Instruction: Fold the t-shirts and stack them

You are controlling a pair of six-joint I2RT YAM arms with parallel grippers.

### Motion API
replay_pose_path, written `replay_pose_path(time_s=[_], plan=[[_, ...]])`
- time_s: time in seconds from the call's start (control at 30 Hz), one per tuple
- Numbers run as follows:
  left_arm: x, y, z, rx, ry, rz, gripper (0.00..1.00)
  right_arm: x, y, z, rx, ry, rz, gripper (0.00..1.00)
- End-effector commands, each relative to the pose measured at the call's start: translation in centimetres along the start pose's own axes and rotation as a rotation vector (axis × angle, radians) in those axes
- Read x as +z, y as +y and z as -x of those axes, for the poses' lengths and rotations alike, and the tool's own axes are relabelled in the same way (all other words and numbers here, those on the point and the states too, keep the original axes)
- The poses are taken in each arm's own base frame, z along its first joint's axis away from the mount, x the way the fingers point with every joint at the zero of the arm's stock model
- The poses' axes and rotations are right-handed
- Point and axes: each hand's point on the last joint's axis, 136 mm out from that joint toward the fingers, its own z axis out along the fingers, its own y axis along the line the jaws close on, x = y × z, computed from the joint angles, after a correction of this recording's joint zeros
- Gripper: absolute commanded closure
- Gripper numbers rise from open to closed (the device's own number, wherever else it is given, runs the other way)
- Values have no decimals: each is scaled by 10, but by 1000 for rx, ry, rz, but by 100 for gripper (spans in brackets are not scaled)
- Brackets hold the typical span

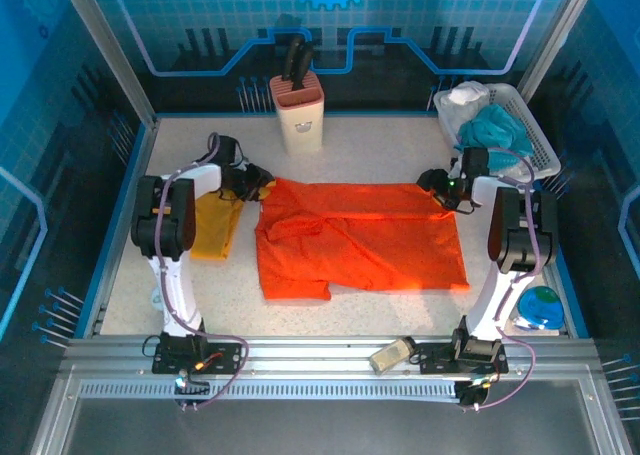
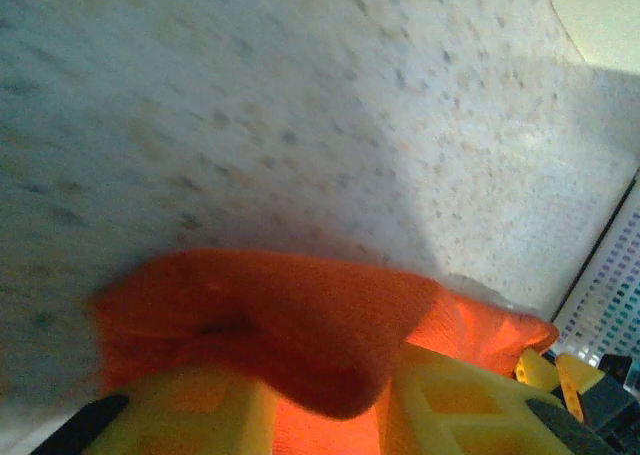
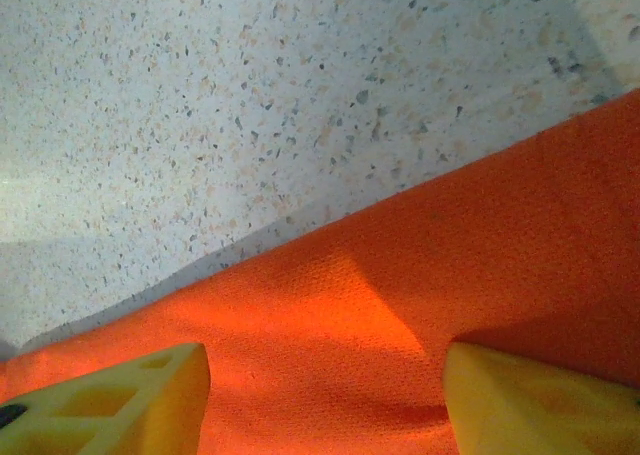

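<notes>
My left claw (image 1: 262, 185) pinches the orange shirt (image 1: 360, 240) at its upper-left corner; my right claw (image 1: 437, 183), spread, straddles the upper-right corner, readying a fold.

We see the orange t-shirt (image 1: 360, 240) as thin matt cloth with a fine knit grain. The table (image 3: 200, 95) is smooth, matt and speckled like stone. The right gripper (image 3: 325, 405) has fingers (image 3: 110, 400) of matt yellow plastic. At 1 o'clock the basket (image 1: 545, 150) is white plastic lattice.

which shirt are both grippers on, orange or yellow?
The orange t-shirt, spread across mid-table; left gripper and right gripper sit at its far corners. The yellow t-shirt lies further left.
</notes>
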Motion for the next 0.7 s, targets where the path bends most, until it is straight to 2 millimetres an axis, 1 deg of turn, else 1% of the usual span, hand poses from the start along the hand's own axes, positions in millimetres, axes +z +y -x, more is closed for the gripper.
replay_pose_path(time_s=[0.0, 0.17, 0.3, 0.37, 0.47, 0.5, 0.57, 0.67], plan=[[-2, 8, 6, -29, 12, 14, 69, 8, -22, -2, 58, 6, -40, 36], [-2, 9, 15, -44, 21, 22, 70, 6, -17, 2, 49, 0, -27, 36], [-4, 12, 19, -29, 23, 64, 70, 0, -6, 3, 18, -19, -8, 34], [-2, 14, 17, -25, 40, 74, 70, -4, -1, 2, 1, -34, -32, 32], [-6, 13, 16, -2, 35, 77, 70, -8, 17, -2, -42, -38, 0, 31], [-9, 10, 17, 13, 24, 70, 70, -10, 23, -3, -53, -40, 12, 31], [-23, -3, 17, 49, -7, 53, 69, -17, 40, -3, -95, -57, 40, 30], [-56, -35, 10, 121, -54, 10, 66, -34, 58, -9, -151, -86, 37, 27]])
